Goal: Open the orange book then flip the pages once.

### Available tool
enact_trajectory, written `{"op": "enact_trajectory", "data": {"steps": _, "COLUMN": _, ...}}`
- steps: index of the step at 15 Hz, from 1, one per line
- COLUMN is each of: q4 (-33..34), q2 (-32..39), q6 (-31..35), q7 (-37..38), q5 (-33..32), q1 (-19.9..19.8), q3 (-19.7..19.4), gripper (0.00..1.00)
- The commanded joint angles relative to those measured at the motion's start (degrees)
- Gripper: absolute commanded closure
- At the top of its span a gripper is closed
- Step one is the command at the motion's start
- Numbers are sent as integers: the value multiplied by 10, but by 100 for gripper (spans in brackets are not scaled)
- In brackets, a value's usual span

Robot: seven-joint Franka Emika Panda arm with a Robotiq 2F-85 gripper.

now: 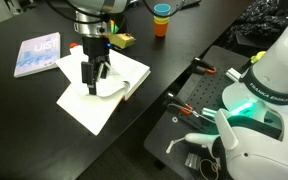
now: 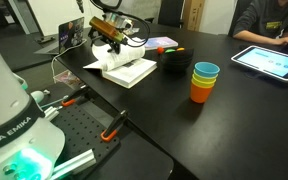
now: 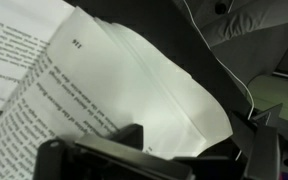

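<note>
The orange book (image 1: 112, 104) lies open on the black table, white pages up; in both exterior views only a thin orange cover edge shows (image 2: 134, 75). My gripper (image 1: 94, 84) hangs tilted over the book's middle, also in an exterior view (image 2: 110, 50). In the wrist view a bundle of pages (image 3: 149, 85) curls up in an arch between my two fingers (image 3: 189, 150), with printed text on the flat page at the left. The fingers are apart and do not clamp the paper.
A thin light-blue book (image 1: 36, 54) lies beyond the open book. Stacked orange, green and blue cups (image 2: 205, 82) and a black bowl (image 2: 172, 63) stand nearby. A tablet (image 2: 267, 61) and a seated person (image 2: 266, 22) are at the far side. The robot base (image 1: 266, 85) and tools sit beside the table.
</note>
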Motion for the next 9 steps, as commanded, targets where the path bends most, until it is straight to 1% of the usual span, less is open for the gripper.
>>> {"op": "enact_trajectory", "data": {"steps": 1, "q4": -12, "q2": 11, "q6": 79, "q7": -27, "q5": -8, "q1": 32, "q3": 9, "gripper": 0}}
{"op": "enact_trajectory", "data": {"steps": 2, "q4": -17, "q2": 15, "q6": 98, "q7": -30, "q5": -12, "q1": 39, "q3": 13, "gripper": 0}}
{"op": "enact_trajectory", "data": {"steps": 5, "q4": -25, "q2": 22, "q6": 121, "q7": -51, "q5": 5, "q1": 47, "q3": 44, "gripper": 0}}
{"op": "enact_trajectory", "data": {"steps": 9, "q4": -25, "q2": 29, "q6": 133, "q7": -70, "q5": 5, "q1": 55, "q3": 81, "gripper": 0}}
